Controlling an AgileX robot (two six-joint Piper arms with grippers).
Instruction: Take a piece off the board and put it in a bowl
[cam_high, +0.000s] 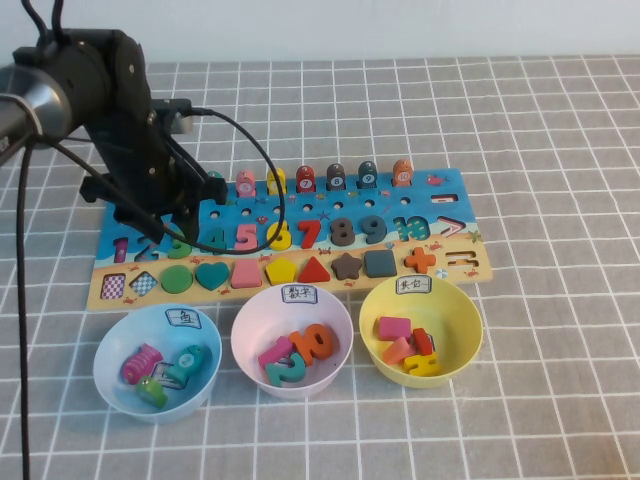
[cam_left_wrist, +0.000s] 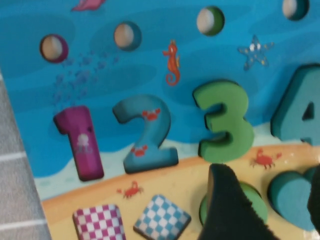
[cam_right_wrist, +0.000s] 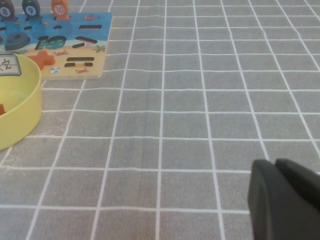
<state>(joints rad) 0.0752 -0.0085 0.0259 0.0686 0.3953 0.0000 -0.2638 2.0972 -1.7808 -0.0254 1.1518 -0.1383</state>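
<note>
The green "3" piece (cam_left_wrist: 225, 122) sits in its slot on the blue and sand-coloured board (cam_left_wrist: 125, 75), between the blue "2" and the teal "4". In the high view the piece (cam_high: 179, 244) is partly hidden under my left arm. My left gripper (cam_left_wrist: 272, 200) is open and empty, just above the board beside the "3", with one finger (cam_left_wrist: 230, 205) over the green round disc. The pale pink bowl (cam_high: 241, 326) stands in front of the board (cam_high: 440, 200) and holds several number pieces. My right gripper (cam_right_wrist: 285, 200) is shut and empty over bare cloth, out of the high view.
A light blue bowl (cam_high: 108, 350) stands left of the pink one and a yellow bowl (cam_high: 372, 305) right of it (cam_right_wrist: 25, 100), both with pieces inside. Numbered fish pieces line the board's far edge. Grey gridded cloth covers the table.
</note>
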